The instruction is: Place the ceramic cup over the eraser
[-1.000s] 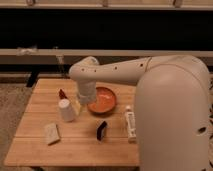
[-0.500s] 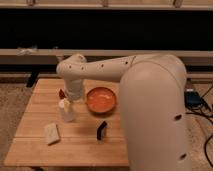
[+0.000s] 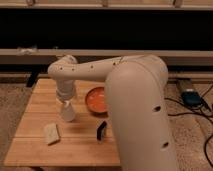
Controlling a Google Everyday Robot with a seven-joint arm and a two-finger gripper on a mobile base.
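The ceramic cup [image 3: 68,113] is a small white tapered cup standing on the left half of the wooden table [image 3: 35,150]. My gripper [image 3: 65,102] comes down from the white arm directly onto the cup's top and hides the rim. The eraser [image 3: 101,131] is a small black oblong block standing on the table to the right of the cup and closer to the front edge, apart from it. The cup rests on the table.
An orange bowl [image 3: 96,100] sits right of the cup, partly hidden by my arm. A pale beige block [image 3: 51,133] lies front left of the cup. My large white arm [image 3: 137,110] covers the table's right side. A pale ledge runs behind the table.
My arm has swung left across the table. The gripper has moved from near the bowl to directly over the cup. The cup, eraser and block have not moved.
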